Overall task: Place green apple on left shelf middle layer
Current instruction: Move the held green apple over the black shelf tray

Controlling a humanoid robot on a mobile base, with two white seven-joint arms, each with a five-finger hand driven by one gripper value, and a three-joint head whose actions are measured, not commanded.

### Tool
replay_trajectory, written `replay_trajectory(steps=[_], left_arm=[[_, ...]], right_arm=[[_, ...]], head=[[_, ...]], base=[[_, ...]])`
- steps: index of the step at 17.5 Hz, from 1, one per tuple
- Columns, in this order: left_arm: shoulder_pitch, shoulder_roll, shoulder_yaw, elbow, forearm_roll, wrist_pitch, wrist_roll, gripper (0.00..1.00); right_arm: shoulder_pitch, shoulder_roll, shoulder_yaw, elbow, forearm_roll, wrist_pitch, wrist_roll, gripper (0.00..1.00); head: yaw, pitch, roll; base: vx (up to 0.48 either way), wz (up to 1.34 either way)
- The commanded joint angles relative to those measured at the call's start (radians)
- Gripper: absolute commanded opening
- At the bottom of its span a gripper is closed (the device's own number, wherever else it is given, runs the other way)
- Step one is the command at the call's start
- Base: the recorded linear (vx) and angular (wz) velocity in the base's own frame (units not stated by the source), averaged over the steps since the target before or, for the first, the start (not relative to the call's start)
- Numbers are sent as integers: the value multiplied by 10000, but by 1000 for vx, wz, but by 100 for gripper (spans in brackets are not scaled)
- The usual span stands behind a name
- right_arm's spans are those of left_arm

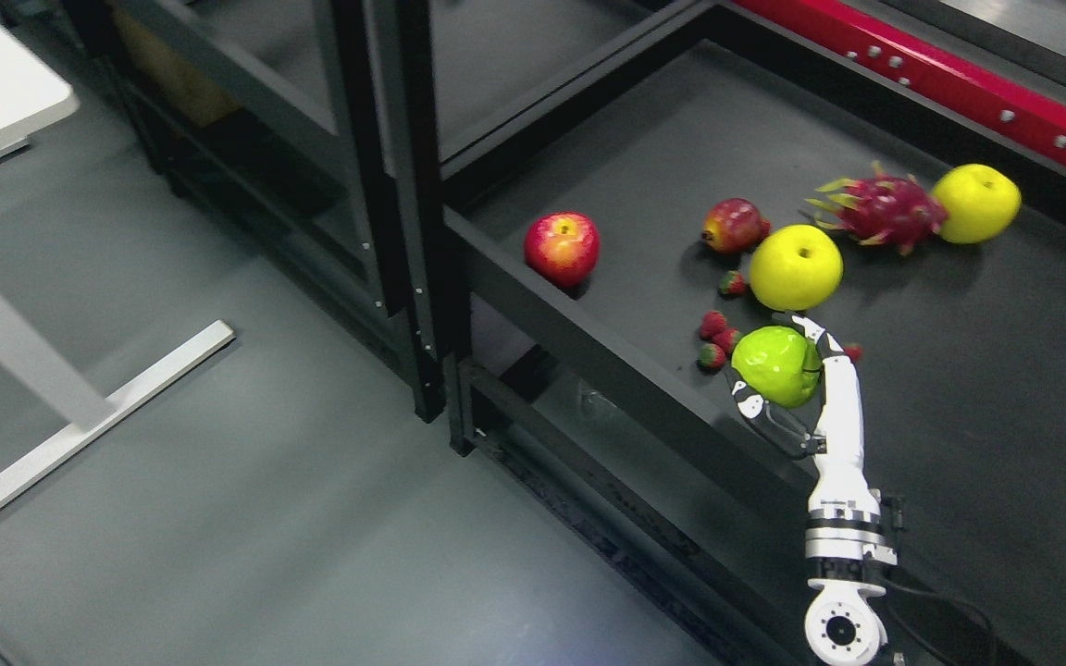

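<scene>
Now the right hand (pixel 797 393) has its fingers clamped around the green apple (pixel 776 365) on the dark shelf (pixel 1005 370). Just beside it lie strawberries (pixel 716 338) and a yellow apple (pixel 795 266).

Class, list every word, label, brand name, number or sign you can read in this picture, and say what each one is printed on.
None: no readable text anywhere. The red beam carries only plain bolts. The fruit on the shelf, including the green apple in the right hand, bear no stickers or labels.
</scene>
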Motion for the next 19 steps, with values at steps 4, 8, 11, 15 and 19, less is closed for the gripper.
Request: replay_trajectory(steps=[4,8,11,15,19], left_arm=[[1,175,0,0,0,-3,6,100],[1,175,0,0,0,-3,6,100],[1,175,0,0,0,-3,6,100],[1,175,0,0,0,-3,6,100],[1,175,0,0,0,-3,6,100]], right_arm=[[-14,-174,-159,1,0,66,-12,0],[-106,-174,-235,1,16,357,-12,0],[-488,-174,-420,77,122,755,3,0],[-1347,-174,-404,857,184,1170,110,0],[-2466,-174,-313,1945,520,1554,586,0]], head=[[0,0,0],[0,-2,0],[0,-2,0],[0,-2,0],[0,-3,0]], base=[[80,-900],[90,-614],[103,-512],[115,-345],[138,-232]])
